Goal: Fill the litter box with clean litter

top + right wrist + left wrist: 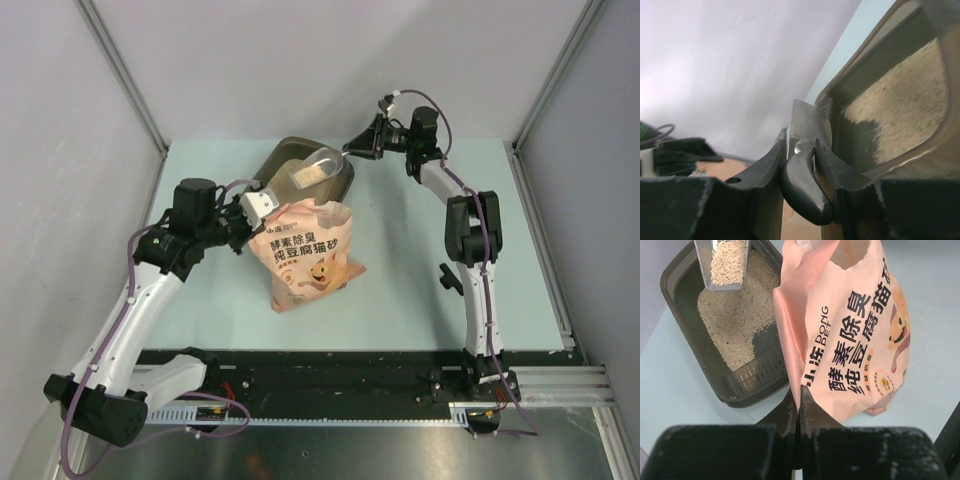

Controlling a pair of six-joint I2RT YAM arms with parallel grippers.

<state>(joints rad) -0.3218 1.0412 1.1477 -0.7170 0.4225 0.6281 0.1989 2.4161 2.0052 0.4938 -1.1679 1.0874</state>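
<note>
As scoop (725,265) overhangs litter box (747,385), bag (850,340) beside

Bag (312,255) blocks near side of litter box (284,160).

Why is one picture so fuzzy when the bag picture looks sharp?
Right wrist: the camera is moving, so the scoop and the clean litter look soft, with a small glint on the plastic. Left wrist: the bag print is crisp, only the dark fingers blur. Top external: even light, faint shadows.

I read a matt dark plastic litter box (692,340), grainy beige clean litter (735,320), a shiny clear plastic scoop (807,122) and a smooth glossy bag (850,340).
</note>
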